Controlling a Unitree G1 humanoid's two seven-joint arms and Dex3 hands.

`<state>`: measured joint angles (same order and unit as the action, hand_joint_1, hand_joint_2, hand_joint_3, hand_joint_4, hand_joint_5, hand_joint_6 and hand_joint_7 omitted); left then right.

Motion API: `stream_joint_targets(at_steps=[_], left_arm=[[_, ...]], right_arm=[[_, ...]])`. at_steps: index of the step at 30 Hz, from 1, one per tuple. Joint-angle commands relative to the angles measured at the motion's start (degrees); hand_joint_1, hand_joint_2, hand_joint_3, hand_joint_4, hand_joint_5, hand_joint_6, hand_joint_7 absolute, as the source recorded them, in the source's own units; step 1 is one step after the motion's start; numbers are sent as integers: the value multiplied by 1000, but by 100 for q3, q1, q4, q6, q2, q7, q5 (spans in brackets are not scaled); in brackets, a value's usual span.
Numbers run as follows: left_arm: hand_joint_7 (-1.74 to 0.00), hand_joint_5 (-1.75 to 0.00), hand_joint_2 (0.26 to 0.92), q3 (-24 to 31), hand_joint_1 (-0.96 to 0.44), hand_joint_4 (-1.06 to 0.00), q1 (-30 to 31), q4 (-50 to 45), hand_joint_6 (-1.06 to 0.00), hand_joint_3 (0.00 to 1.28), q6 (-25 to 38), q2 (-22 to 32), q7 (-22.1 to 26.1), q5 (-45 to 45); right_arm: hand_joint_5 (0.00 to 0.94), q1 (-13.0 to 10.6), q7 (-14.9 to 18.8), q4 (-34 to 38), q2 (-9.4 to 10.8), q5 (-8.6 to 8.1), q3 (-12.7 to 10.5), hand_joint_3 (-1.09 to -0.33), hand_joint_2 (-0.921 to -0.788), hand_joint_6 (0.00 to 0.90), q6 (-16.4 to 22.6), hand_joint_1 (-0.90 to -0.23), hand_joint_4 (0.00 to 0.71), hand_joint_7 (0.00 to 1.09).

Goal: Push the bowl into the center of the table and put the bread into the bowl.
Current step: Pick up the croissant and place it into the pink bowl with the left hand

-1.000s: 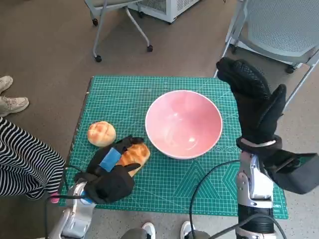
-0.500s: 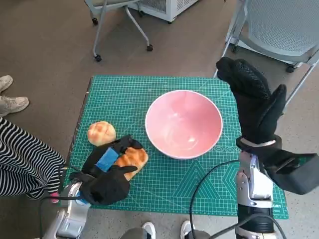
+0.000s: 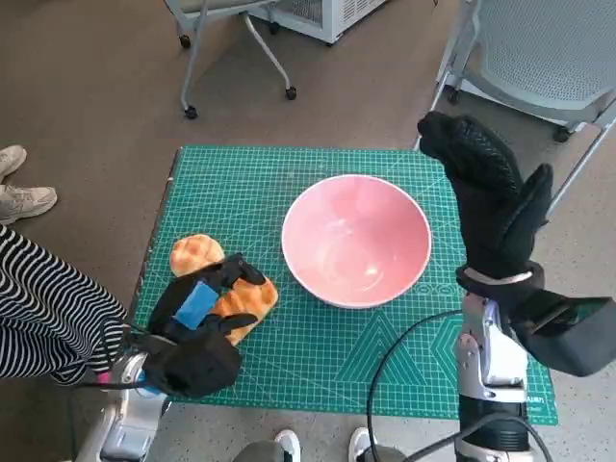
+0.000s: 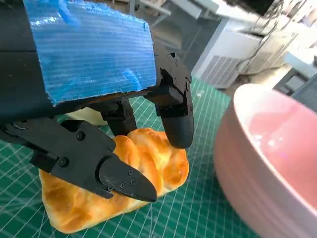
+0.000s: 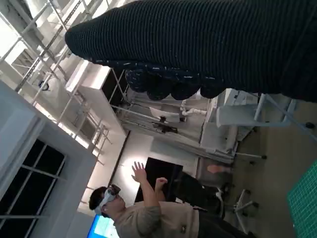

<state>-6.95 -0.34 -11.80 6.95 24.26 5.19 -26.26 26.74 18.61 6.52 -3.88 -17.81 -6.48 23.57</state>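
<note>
Pink bowl [image 3: 355, 239] near mat centre, empty. Left hand [image 3: 197, 322] over the golden loaf of bread [image 3: 245, 300], black fingers [image 4: 174, 117] wrapped across its top and side; grip apparently made, though impossible to tell whether loaf is clear of the mat. Second, rounder bun [image 3: 194, 254] just beyond, touching or nearly touching the hand. Right hand [image 3: 491, 197] raised upright beside the bowl's far side, fingers straight and together, holding nothing. Step in hand, judged: lift loaf and carry to bowl. To do well: keep squeeze light, since soft crust likely to dent; raise high enough to clear the bowl's rim [image 4: 233, 111], which stands close alongside; release low over the middle to avoid a bounce out; avoid dragging the bun along. Surface: green cutting mat [image 3: 289, 173] with printed grid, covering small table. Room: brownish floor, wheeled chair legs [image 3: 236, 48] beyond the table, grey mesh chair [image 3: 539, 48] at right, person in striped fabric [image 3: 48, 308] at left edge, white shoes [image 3: 24, 192] nearby.
</note>
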Motion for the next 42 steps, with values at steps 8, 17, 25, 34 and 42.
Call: stream_joint_targets(at_steps=[8, 17, 25, 34, 42], left_arm=[[-1168, -1051, 919, 288, 2, -809, 43, -765, -602, 29, -137, -26, 210, 238], [-1136, -1074, 918, 455, 2, -801, -120, -1775, -621, 27, 45, -42, 575, 371], [-1064, -1138, 916, 423, 1, -787, -659, -1947, -646, 29, -270, -52, 623, 445], [-1060, -1138, 913, 312, 1, -788, -1581, -1748, -651, 30, -423, -151, 581, 365], [-1005, -1144, 903, -57, 1, -802, -2430, -1500, -685, 32, -241, -473, 562, 48]], right_arm=[[1, -132, -27, 31, -11, -6, -37, -685, -921, 41, -91, -646, 165, 579], [1, -123, -19, 22, -32, -50, -73, -683, -921, 44, -138, -648, 166, 577], [3, -124, -48, -1, -24, -49, -85, -681, -921, 47, -168, -656, 170, 575], [8, -179, -85, -47, -18, -32, -98, -680, -921, 56, -174, -662, 182, 575], [13, -256, -114, -103, -19, -19, -105, -672, -921, 64, -178, -663, 195, 574]])
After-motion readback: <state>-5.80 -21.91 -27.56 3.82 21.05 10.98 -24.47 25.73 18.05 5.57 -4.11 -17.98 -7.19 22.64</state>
